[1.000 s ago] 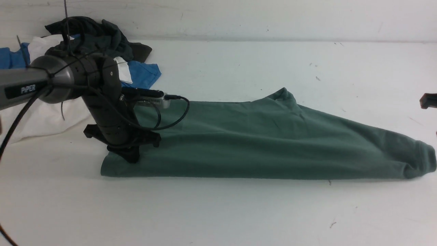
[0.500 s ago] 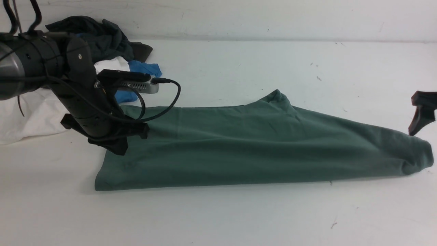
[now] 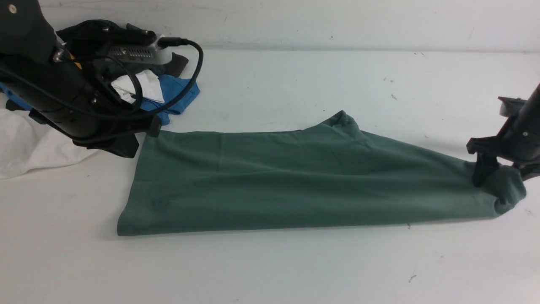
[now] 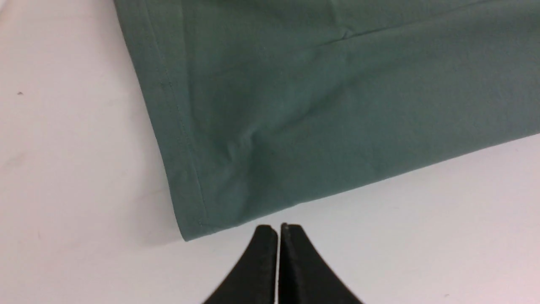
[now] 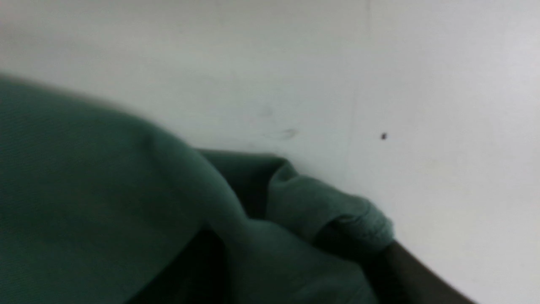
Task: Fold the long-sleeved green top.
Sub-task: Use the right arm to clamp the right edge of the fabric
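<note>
The green long-sleeved top point(image 3: 295, 177) lies folded in a long band across the table, its hem at the left and a bunched end at the right. My left gripper point(image 3: 124, 148) hangs just off the hem's far corner, raised above the table. In the left wrist view the left gripper point(image 4: 278, 228) is shut and empty, with the hem corner point(image 4: 190, 219) just in front of it. My right gripper point(image 3: 504, 175) has come down over the bunched end, one finger on each side. In the right wrist view green cloth point(image 5: 84, 190) fills the gap between the dark fingers point(image 5: 405, 274).
A heap of other garments lies at the back left: a white one point(image 3: 33, 147), a blue one point(image 3: 179, 90) and a dark one point(image 3: 177, 63). The left arm and its cable stand in front of that heap. A wall runs along the back of the table.
The left arm has lifted off the hem and drawn back to the upper left. The right gripper has come in from the right edge and down over the top's bunched end.
</note>
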